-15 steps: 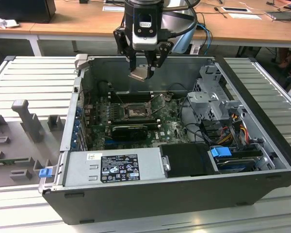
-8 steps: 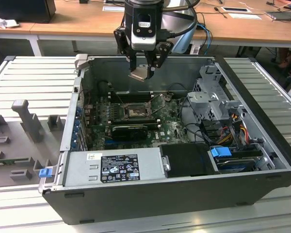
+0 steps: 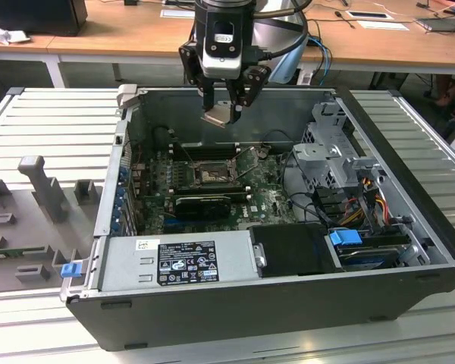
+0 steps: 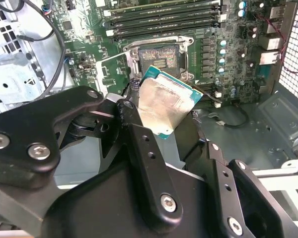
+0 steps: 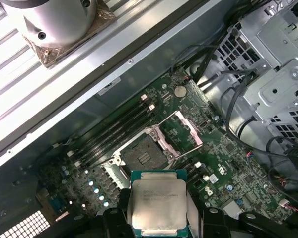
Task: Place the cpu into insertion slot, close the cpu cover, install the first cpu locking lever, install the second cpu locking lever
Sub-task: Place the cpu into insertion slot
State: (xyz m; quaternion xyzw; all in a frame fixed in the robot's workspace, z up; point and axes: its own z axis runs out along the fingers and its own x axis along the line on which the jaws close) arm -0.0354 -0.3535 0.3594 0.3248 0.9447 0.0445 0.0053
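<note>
Chip [image 5: 159, 201] clamped in the gripper [image 3: 229, 112], hanging over the open computer case [image 3: 212, 303], above the bare socket [image 5: 141, 156]. The socket's metal cover [image 5: 190, 127] stands flipped open beside it. Nothing's seated yet, I'd say: placing, shutting the cover and both locking steps remain.

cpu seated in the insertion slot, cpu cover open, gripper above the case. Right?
No. The cpu is not seated: the gripper holds it in its jaws, and the insertion slot lies empty, as the first wrist view shows. The rest is right.
</note>
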